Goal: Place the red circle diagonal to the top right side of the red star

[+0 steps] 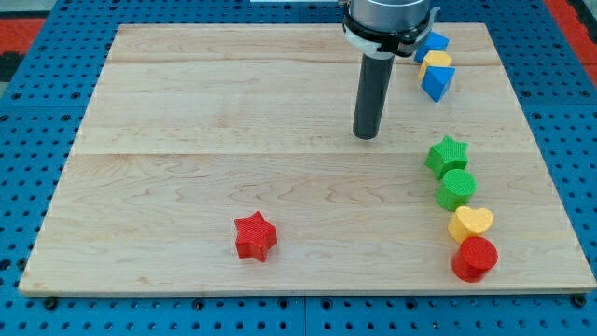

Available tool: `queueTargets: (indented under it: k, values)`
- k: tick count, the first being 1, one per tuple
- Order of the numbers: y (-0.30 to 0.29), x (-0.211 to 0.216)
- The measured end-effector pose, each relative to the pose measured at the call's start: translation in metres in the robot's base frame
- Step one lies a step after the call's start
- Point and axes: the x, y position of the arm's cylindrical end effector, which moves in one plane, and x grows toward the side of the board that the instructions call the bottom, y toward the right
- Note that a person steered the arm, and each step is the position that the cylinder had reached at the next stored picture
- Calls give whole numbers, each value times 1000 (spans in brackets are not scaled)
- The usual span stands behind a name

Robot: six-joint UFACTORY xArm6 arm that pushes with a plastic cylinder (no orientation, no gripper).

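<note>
The red star (255,235) lies on the wooden board near the view's bottom, left of centre. The red circle (476,259) sits at the view's bottom right, at the lower end of a column of blocks, touching the yellow heart (471,223) above it. My tip (366,136) is in the upper middle of the board, far from both red blocks, up and to the right of the star and up and to the left of the circle. It touches no block.
A green circle (457,189) and a green star (447,155) continue the right column upward. At the view's top right are a blue block (432,42), a yellow block (436,62) and a blue block (437,82). The board's edge (308,294) meets blue pegboard.
</note>
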Motion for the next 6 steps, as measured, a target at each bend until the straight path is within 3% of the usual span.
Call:
queueTargets:
  k: [3, 4, 5, 6]
  values:
    - [23, -10]
    - [110, -19]
    - [228, 9]
    - [259, 90]
